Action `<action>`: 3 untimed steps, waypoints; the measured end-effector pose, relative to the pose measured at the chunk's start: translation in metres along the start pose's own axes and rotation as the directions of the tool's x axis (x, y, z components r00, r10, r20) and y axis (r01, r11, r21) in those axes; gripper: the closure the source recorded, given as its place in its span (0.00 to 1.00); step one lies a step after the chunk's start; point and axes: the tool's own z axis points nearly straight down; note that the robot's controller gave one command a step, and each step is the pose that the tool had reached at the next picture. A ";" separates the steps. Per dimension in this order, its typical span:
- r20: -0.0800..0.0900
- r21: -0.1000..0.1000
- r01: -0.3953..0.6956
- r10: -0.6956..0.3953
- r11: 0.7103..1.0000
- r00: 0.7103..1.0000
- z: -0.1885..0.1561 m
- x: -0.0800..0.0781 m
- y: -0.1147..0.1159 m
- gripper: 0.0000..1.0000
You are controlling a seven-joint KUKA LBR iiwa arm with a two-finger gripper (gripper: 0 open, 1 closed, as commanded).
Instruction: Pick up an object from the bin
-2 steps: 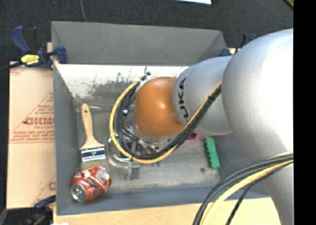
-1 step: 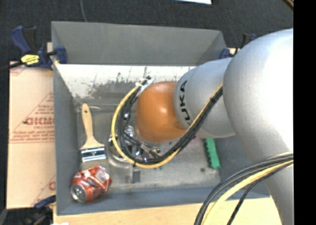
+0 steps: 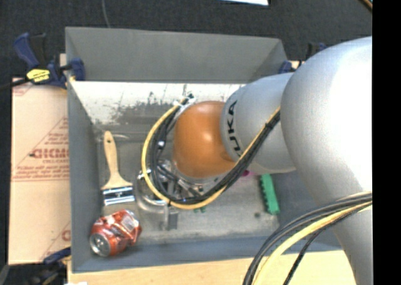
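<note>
- A brush (image 3: 111, 163) with a pale wooden handle and a metal ferrule is seen lying flat on the left of the floor of the bin (image 3: 175, 58), with the handle toward the back wall and the head toward the front.
- The brush is judged light and stiff. It would best be taken across the narrow middle of the handle, since the smooth ferrule may slip.
- A crushed red can (image 3: 115, 232) is found in the front left corner, just in front of the brush head.
- The can is judged very light and thin-walled, and easily dented further. Its creased flanks could be pinched, though it may roll away.
- The gripper (image 3: 165, 213) is set low over the front middle of the floor, just right of the ferrule and near the can. No thing is seen in its grasp.
- Whether the gripper is spread or pressed together cannot be told, as it is masked by cables and the orange cover (image 3: 197, 139) of the arm.
- The brush head is judged the nearest thing to the gripper. Whether it is touched cannot be told.
- A green block (image 3: 269, 193) is seen lying on the right of the floor, well apart from the gripper. It is judged small, light and rigid, and could be taken across its short width.
</note>
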 end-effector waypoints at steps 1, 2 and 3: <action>0.010 0.001 0.304 -0.304 0.953 0.953 -0.003 -0.003 -0.011 0.00; 0.005 -0.001 0.025 -0.025 1.000 1.000 -0.002 -0.002 -0.003 1.00; 0.005 -0.001 0.024 -0.024 1.000 1.000 -0.002 -0.002 -0.003 1.00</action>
